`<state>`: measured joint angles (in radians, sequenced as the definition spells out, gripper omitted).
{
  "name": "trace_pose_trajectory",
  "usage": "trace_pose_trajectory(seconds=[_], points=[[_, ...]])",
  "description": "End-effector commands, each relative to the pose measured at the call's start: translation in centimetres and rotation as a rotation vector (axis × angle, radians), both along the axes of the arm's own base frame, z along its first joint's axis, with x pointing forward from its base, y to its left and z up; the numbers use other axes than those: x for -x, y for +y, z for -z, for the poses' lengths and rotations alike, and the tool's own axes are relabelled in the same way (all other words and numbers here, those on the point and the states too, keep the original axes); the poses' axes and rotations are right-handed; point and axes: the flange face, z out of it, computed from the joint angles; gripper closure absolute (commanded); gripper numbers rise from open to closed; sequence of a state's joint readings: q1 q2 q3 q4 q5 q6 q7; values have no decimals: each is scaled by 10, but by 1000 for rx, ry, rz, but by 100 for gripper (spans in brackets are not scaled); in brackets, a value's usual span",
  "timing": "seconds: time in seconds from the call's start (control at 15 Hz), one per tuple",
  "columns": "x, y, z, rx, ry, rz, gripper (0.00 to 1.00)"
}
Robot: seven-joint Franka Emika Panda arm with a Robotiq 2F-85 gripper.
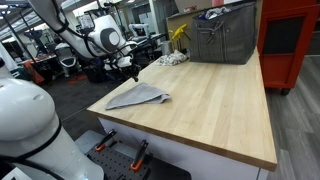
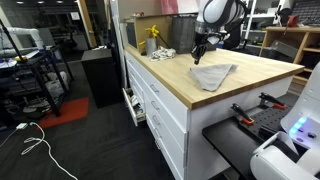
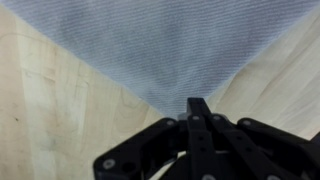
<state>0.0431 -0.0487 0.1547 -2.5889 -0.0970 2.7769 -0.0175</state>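
Looking down the wrist view, I have the end effector (image 3: 197, 102) pressed together at a corner of the grey cloth (image 3: 150, 40); whether it pinches fabric, I cannot tell. The cloth lies rumpled on the counter (image 1: 215, 100) near its left edge, so I judge handling barely begun.

- This is a robotics lab or workshop, not a home.
- A long wooden workbench (image 1: 210, 100) on white drawers (image 2: 165, 105) fills the middle of both exterior views.
- A red tool cabinet (image 1: 290, 35) stands at the upper right in an exterior view, and a grey fabric tote (image 1: 225, 38) sits just beside it on the bench.
- Office chairs (image 1: 68, 62) crowd the upper left background.
- A white robot arm (image 1: 100, 38) hangs over the bench at the upper left.
- Cables (image 2: 35, 148) trail over the dark floor at the lower left, below a desk (image 2: 25, 68) loaded with gear.
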Motion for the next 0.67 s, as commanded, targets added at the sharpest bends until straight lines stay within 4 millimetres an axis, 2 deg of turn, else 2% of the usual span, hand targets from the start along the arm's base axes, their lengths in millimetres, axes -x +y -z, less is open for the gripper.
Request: trace_pose_trajectory(seconds=[0.0,0.4,0.6], points=[[-2,7,-14,-22,28,-31,100],[-18,-1,12,35,67,57,100],[-25,5,24,36,89,72,100]])
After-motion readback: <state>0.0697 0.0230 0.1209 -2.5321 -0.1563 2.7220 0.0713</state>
